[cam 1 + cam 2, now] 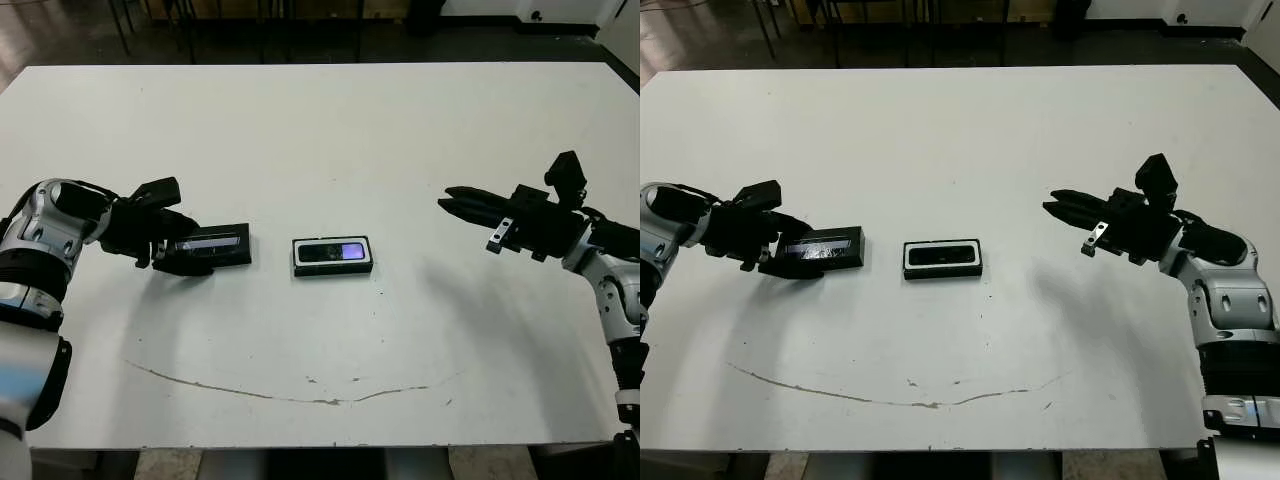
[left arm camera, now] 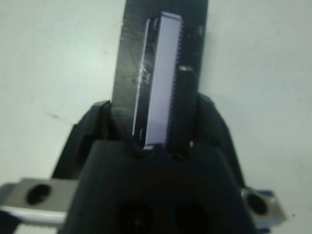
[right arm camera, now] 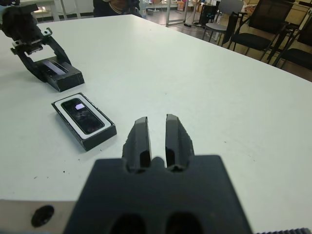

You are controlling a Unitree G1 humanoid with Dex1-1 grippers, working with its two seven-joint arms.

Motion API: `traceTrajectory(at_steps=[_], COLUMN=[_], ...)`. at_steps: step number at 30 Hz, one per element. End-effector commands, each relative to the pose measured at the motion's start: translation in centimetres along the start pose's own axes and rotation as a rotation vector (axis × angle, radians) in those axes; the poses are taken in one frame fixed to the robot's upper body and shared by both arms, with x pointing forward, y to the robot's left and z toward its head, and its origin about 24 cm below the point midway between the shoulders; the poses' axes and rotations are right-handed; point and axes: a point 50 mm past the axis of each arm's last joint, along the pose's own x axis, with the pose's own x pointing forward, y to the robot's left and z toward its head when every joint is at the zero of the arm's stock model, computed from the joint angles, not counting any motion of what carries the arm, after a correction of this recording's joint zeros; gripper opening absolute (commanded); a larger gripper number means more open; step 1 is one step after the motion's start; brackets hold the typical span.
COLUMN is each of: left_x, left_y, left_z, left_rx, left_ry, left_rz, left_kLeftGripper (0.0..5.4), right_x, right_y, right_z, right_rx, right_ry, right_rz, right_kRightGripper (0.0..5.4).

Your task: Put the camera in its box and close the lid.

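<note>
Already the camera (image 1: 334, 252) sits in the box (image 1: 333, 269) mid-desk (image 1: 320, 130), long axis running left-right. Left hand (image 1: 190, 250) is clamped on the lid (image 1: 212, 248), just left of the box, lid's long axis roughly in line with it. So the lid likely goes rightward onto the box. Right hand (image 1: 452, 204) hangs well off to the right, fingers nearly together, holding nothing.
</note>
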Motion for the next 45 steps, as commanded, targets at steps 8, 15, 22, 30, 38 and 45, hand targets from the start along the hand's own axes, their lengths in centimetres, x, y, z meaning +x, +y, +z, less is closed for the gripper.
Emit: traceTrajectory(at_steps=[8, 15, 22, 30, 38, 45], left_x=[-0.7, -0.8, -1.0, -0.1, 1.1, 2.6], left_y=[-0.8, -0.9, -2.3, -5.4, -6.3, -5.9], left_z=[-2.5, -2.4, 1.2, 5.7, 7.3, 7.2], left_rx=[-0.039, -0.188, -0.149, -0.180, -0.102, -0.054], left_ry=[0.137, -0.039, -0.387, -0.505, -0.439, -0.326], left_rz=[-0.039, 0.033, 0.270, 0.426, 0.319, 0.213], left_kLeftGripper=[1.26, 1.25, 1.20, 1.19, 1.19, 1.18], right_x=[0.1, 0.3, 0.5, 0.7, 0.8, 0.4], right_y=[-0.3, -0.2, 0.2, 1.7, 2.6, 2.6], right_z=[-0.3, -0.4, -0.6, -0.8, -1.1, -0.9], right_rx=[0.004, 0.015, 0.010, 0.022, 0.058, 0.074], right_ry=[0.045, 0.033, 0.031, -0.005, -0.018, -0.015], right_rz=[-0.006, 0.004, 0.010, -0.034, -0.027, -0.031], right_kRightGripper=[0.00, 0.00, 0.00, 0.00, 0.00, 0.00])
